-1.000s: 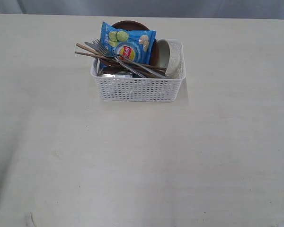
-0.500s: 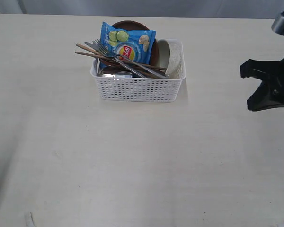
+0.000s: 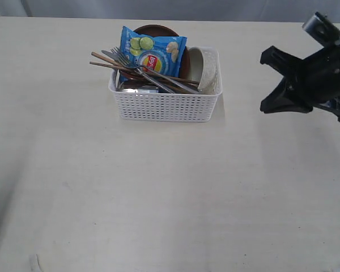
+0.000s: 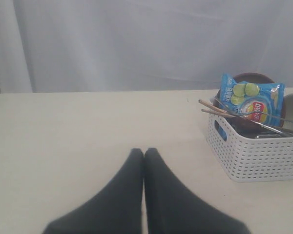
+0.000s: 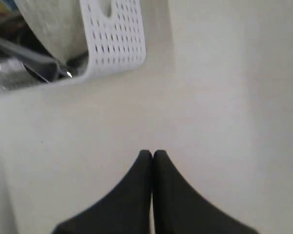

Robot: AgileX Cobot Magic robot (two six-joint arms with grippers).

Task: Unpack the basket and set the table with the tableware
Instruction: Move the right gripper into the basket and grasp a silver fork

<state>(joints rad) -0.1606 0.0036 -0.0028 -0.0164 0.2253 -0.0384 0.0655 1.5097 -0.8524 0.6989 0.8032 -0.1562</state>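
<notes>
R gripper (image 5: 152, 155) has come further in over the table's (image 3: 158, 198) right edge, twd the basket (image 3: 164, 106), jaws pressed together; L gripper (image 4: 144, 152) same. Basket sits by the far edge, tableware (image 3: 150, 72) seemingly all inside, so unpacking hasn't begun.

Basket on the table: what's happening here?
Nothing unpacked yet. The white perforated plastic basket sits on the pale beige table, holding the round brown plate, off-white bowl, steel fork, wooden chopsticks and blue chip bag. The right gripper, shut and empty, hangs over the table to the basket's right in the exterior view. The left gripper is shut too, clear of the basket.
</notes>
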